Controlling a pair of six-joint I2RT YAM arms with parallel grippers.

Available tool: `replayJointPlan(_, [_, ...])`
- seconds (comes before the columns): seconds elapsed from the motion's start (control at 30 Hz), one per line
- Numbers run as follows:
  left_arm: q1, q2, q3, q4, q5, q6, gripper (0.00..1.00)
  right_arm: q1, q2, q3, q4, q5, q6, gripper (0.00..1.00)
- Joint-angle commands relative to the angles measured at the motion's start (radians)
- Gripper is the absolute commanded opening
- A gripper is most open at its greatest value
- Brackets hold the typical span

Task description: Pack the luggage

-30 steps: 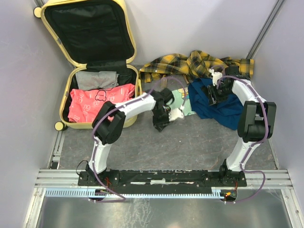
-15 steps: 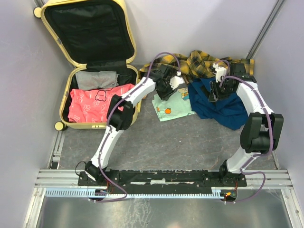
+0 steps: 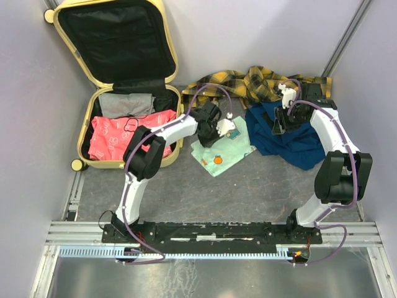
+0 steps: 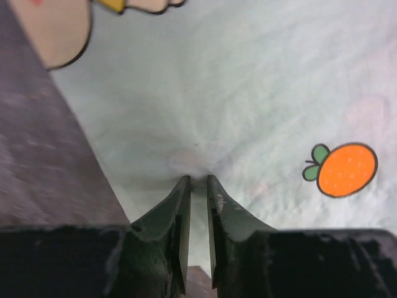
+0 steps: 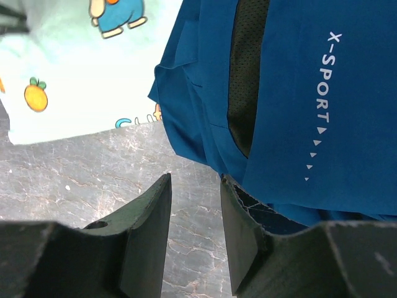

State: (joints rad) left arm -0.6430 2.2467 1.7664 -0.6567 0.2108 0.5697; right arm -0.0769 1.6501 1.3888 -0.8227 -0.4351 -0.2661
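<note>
— A grey, stone-patterned table (image 3: 260, 186) between pale walls. How do the arms sit?
— The left arm reaches forward with its elbow bent. The left gripper (image 4: 198, 180) is slightly open against the mint cloth (image 4: 248, 93). The right gripper (image 5: 195, 180) stands parted with nothing between its fingers, and a blue sports garment (image 5: 310, 93) lies just right of its jaws.
— And the luggage (image 3: 102, 164)?
— Off to the left of the left jaws, open with its lid up. A pink garment (image 3: 124, 133) and a grey one (image 3: 127, 102) lie inside.

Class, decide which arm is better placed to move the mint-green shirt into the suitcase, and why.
Left. Its gripper is on the mint-green shirt, beside the suitcase; the right gripper is open by the blue garment, farther away.
</note>
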Motion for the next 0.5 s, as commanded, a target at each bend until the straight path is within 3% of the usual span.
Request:
replayJointPlan(0.0, [-0.077,-0.046,-0.226,-0.146,-0.019,-0.012,0.22,-0.003,-0.029,0.002,0.015,-0.04,-0.008,0.45])
replayJointPlan(0.13, [-0.152,-0.11,-0.263,-0.2,0.08,-0.131,0.26,-0.003,-0.024,-0.007,0.014,-0.06,-0.013,0.45])
replayJointPlan(0.27, [-0.138,-0.278,-0.285,-0.162,0.222,-0.157,0.41,-0.003,-0.025,-0.009,0.0,-0.089,-0.026,0.45])
replayJointPlan(0.33, [-0.136,-0.382,-0.336,-0.111,0.23,-0.086,0.5,-0.001,-0.026,-0.012,-0.003,-0.102,-0.033,0.46])
replayJointPlan(0.47, [-0.14,-0.555,-0.523,-0.018,0.284,0.201,0.6,-0.001,-0.02,-0.009,0.001,-0.118,-0.03,0.46])
